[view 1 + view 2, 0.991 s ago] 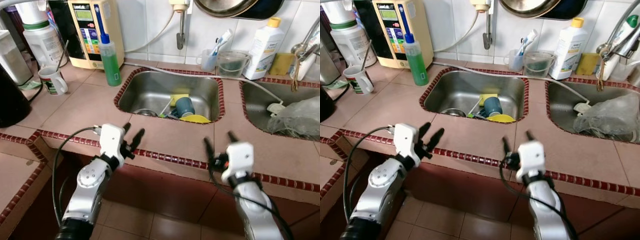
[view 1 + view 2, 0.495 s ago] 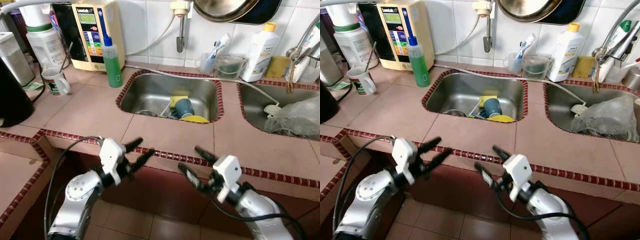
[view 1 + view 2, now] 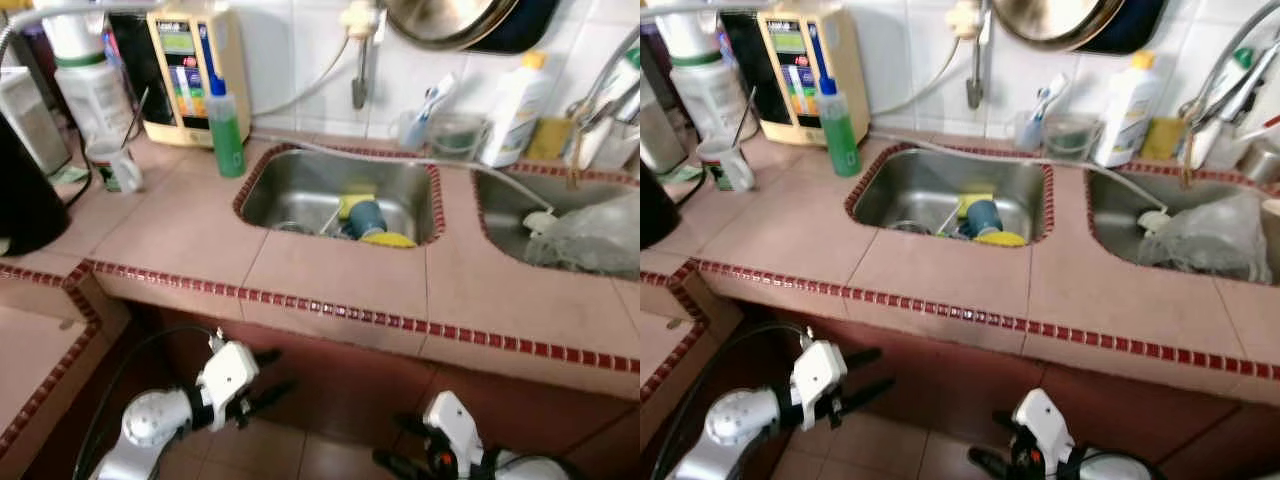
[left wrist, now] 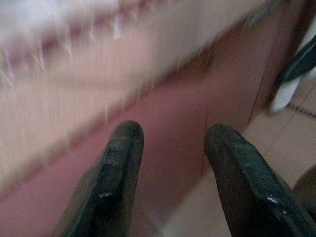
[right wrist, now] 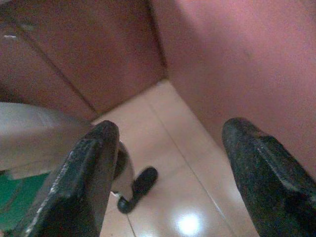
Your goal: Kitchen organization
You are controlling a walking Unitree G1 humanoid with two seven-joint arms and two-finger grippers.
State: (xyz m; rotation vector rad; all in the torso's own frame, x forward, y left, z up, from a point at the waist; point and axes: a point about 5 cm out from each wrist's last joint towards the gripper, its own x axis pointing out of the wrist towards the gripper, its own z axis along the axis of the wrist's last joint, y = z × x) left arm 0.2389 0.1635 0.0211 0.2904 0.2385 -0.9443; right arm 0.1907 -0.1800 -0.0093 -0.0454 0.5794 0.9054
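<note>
A steel sink [image 3: 300, 185] set in the tiled counter holds a blue cup [image 3: 368, 215], a yellow sponge [image 3: 357, 202] and a yellow dish [image 3: 390, 240]. A green soap bottle [image 3: 226, 128] stands at its left corner, and a mug [image 3: 120, 166] with a spoon further left. My left gripper [image 3: 266, 376] hangs open below the counter edge, in front of the dark red cabinet face. Low at the right, my right gripper [image 3: 396, 444] is also open. Each wrist view has two black fingers [image 4: 114, 168] [image 5: 89, 173] apart with nothing between them.
A second sink [image 3: 520, 205] at the right holds a crumpled plastic bag [image 3: 590, 235]. Along the wall stand a water purifier [image 3: 190, 65], a white bottle [image 3: 515, 95], a toothbrush cup [image 3: 413, 127] and a jug [image 3: 458, 135]. A black appliance [image 3: 25, 195] sits far left. Tiled floor lies below.
Both arms have dropped from counter-edge height to well below it, in front of the cabinet. Both grippers stayed open. The view is now slightly blurred.
</note>
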